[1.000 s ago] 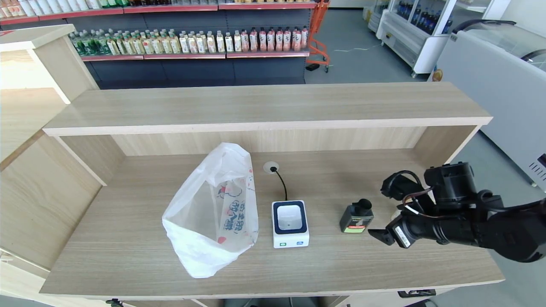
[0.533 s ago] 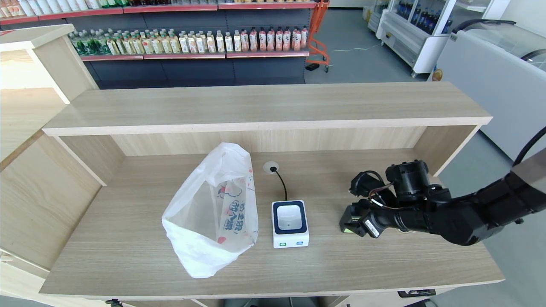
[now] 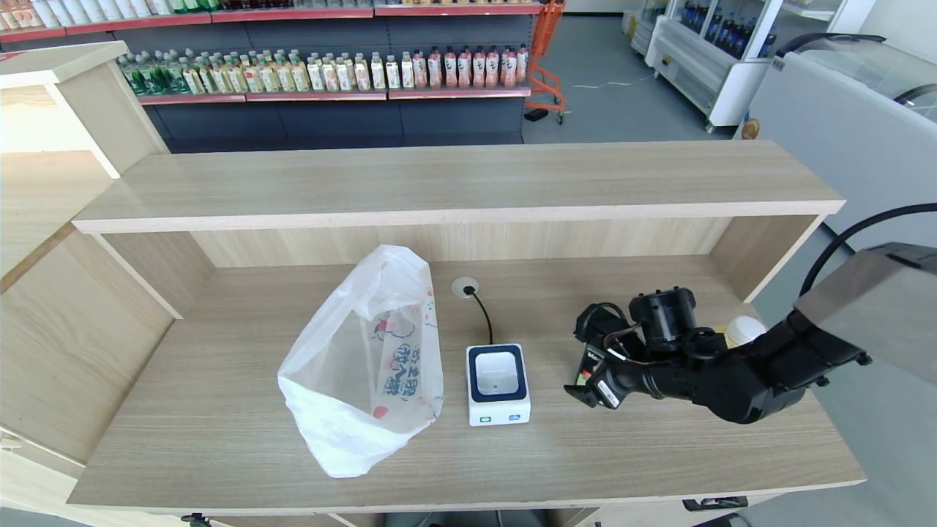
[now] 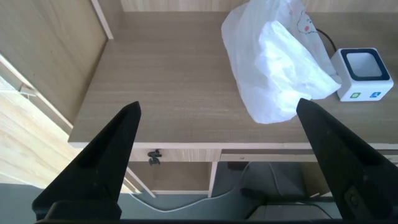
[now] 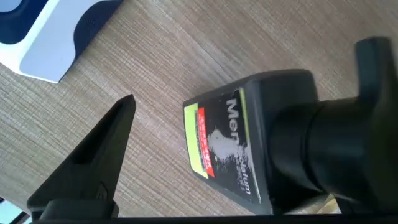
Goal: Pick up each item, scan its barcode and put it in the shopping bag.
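Note:
A small dark bottle (image 5: 230, 149) with a green and red label and a black cap stands on the wooden counter (image 3: 219, 410), right of the scanner. My right gripper (image 3: 585, 375) is open and straddles it; one finger (image 5: 93, 168) stands clear of the label side. From the head, just a sliver of the bottle (image 3: 583, 376) shows past the gripper. The white plastic shopping bag (image 3: 366, 366) stands open left of the white and dark blue scanner (image 3: 498, 384). My left gripper (image 4: 219, 107) hangs open off the counter's front left, with the bag (image 4: 280, 62) beyond it.
A white-capped item (image 3: 743, 329) sits behind my right arm near the counter's right wall. The scanner's black cable (image 3: 483, 315) runs back to a hole in the counter. A raised shelf (image 3: 454, 183) spans the back. The scanner's corner (image 5: 43, 31) lies close to the right gripper.
My right arm has swung left across the counter, and its open gripper now sits around the dark bottle. The white-capped item behind it has come into sight.

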Controlling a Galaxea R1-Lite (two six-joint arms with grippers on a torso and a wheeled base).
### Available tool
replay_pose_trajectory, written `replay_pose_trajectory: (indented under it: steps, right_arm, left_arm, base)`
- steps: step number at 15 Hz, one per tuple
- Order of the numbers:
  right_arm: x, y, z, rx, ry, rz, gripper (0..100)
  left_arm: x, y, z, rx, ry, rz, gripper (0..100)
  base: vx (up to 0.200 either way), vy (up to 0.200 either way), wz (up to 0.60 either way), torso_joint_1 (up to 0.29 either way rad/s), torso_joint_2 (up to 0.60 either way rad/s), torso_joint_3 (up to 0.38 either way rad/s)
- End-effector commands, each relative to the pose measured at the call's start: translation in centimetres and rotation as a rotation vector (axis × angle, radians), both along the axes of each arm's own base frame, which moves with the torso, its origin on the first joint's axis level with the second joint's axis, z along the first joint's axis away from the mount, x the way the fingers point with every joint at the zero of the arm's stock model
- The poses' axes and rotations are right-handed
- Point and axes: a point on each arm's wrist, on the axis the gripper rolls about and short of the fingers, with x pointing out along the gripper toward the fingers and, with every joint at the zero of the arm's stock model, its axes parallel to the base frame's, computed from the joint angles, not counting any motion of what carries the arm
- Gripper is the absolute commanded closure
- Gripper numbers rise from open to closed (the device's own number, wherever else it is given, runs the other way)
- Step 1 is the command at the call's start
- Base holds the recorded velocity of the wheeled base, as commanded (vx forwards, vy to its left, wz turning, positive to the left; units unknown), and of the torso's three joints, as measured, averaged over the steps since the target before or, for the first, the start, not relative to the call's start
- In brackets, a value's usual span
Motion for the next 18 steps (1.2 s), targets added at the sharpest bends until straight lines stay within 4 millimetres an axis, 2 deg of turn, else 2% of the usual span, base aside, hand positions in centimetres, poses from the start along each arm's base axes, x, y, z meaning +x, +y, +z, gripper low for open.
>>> replay_pose_trajectory:
  steps: [1, 2, 3, 6, 11, 12, 13, 14, 15, 16, 17, 18]
  right_arm:
    - [0.2, 0.3, -0.7, -0.003, 0.013, 0.005, 0]
    - [0.2, 0.5, -0.7, 0.008, 0.006, 0.016, 0]
    - [0.3, 0.7, -0.5, 0.018, 0.000, 0.021, 100]
    - [0.2, 1.1, 0.4, 0.080, 0.001, -0.006, 100]
    - [-0.9, 0.4, 1.5, 0.115, -0.015, -0.031, 100]
    - [-1.4, 0.1, 2.0, 0.139, -0.029, -0.047, 100]
    - [-1.7, -0.2, 3.5, 0.180, -0.067, -0.069, 100]
    - [-1.7, -0.2, 3.5, 0.180, -0.067, -0.069, 100]
    - [-3.0, -3.2, 7.9, 0.226, -0.190, -0.160, 100]
    - [-4.0, -4.4, 9.0, 0.222, -0.228, -0.177, 100]
    - [-6.4, -6.3, 10.1, 0.172, -0.272, -0.185, 100]
    - [-8.5, -7.2, 10.5, 0.116, -0.311, -0.146, 100]
  left_arm:
    - [0.0, 0.0, 0.0, 0.000, 0.000, 0.001, 0]
    - [0.0, 0.0, 0.0, 0.000, 0.000, 0.001, 0]
    - [0.0, 0.0, 0.0, 0.000, 0.000, 0.001, 0]
    - [0.0, 0.0, 0.0, 0.000, 0.000, 0.001, 0]
    - [0.0, 0.0, 0.0, 0.000, 0.000, 0.001, 0]
    - [0.0, 0.0, 0.0, 0.000, 0.000, 0.001, 0]
    - [0.0, 0.0, 0.0, 0.000, 0.000, 0.001, 0]
    - [0.0, 0.0, 0.0, 0.000, 0.000, 0.001, 0]
    - [0.0, 0.0, 0.0, 0.000, 0.000, 0.001, 0]
    - [0.0, 0.0, 0.0, 0.000, 0.000, 0.001, 0]
    - [0.0, 0.0, 0.0, 0.000, 0.000, 0.001, 0]
    - [0.0, 0.0, 0.0, 0.000, 0.000, 0.001, 0]
  base:
    - [0.000, 0.000, 0.00, 0.000, 0.00, 0.000]
    - [0.000, 0.000, 0.00, 0.000, 0.00, 0.000]
    - [0.000, 0.000, 0.00, 0.000, 0.00, 0.000]
    - [0.000, 0.000, 0.00, 0.000, 0.00, 0.000]
    - [0.000, 0.000, 0.00, 0.000, 0.00, 0.000]
    - [0.000, 0.000, 0.00, 0.000, 0.00, 0.000]
    - [0.000, 0.000, 0.00, 0.000, 0.00, 0.000]
    - [0.000, 0.000, 0.00, 0.000, 0.00, 0.000]
    - [0.000, 0.000, 0.00, 0.000, 0.00, 0.000]
    - [0.000, 0.000, 0.00, 0.000, 0.00, 0.000]
    - [0.000, 0.000, 0.00, 0.000, 0.00, 0.000]
    - [0.000, 0.000, 0.00, 0.000, 0.00, 0.000]
